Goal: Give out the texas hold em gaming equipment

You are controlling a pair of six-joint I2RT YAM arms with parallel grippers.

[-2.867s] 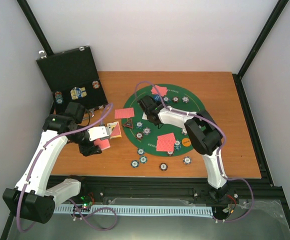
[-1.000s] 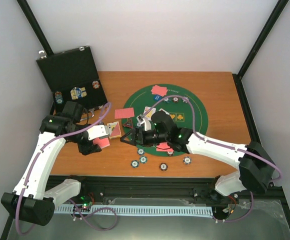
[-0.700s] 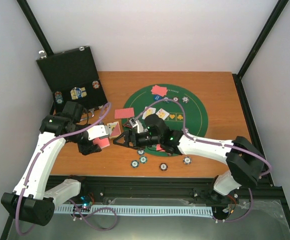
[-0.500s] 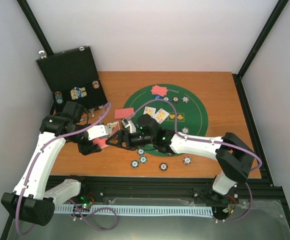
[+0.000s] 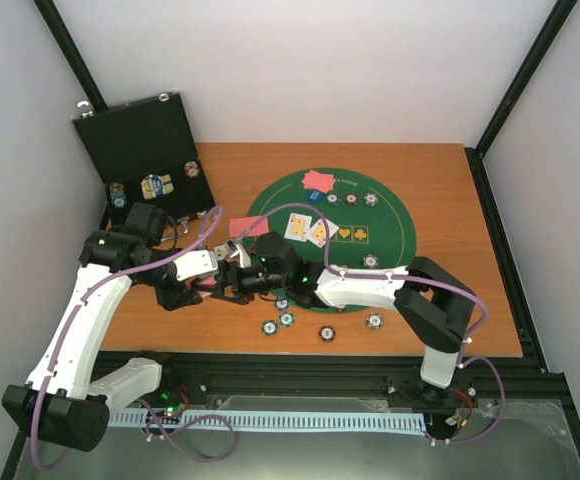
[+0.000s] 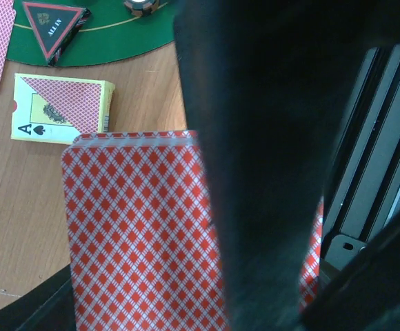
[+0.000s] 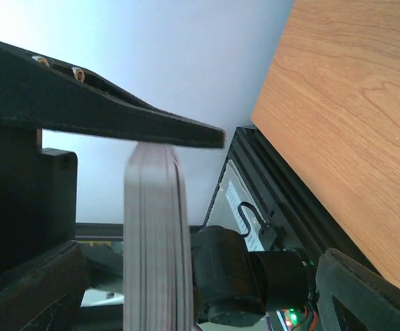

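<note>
My left gripper (image 5: 200, 284) is shut on a deck of red-backed playing cards (image 6: 138, 234) held over the wood just left of the green felt mat (image 5: 390, 215). My right gripper (image 5: 226, 282) has reached across to that deck and stands open. In the right wrist view the deck (image 7: 155, 241) is edge-on between its wide fingers (image 7: 27, 289). One dark right finger (image 6: 269, 172) covers part of the cards in the left wrist view. Two face-up cards (image 5: 305, 230) lie on the mat, and poker chips (image 5: 278, 323) sit near the front edge. The triangle marker (image 6: 52, 21) lies on the mat's rim.
The open black case (image 5: 145, 150) with chips inside stands at the back left. A yellow card box (image 6: 62, 107) lies on the wood by the deck. Red-backed cards lie at the mat's far edge (image 5: 319, 181) and at its left (image 5: 245, 226). More chips (image 5: 351, 198) dot the mat.
My right arm swung left from the mat's near side to the deck in my left gripper, jaws opening wide. The left arm and its deck have not moved.
</note>
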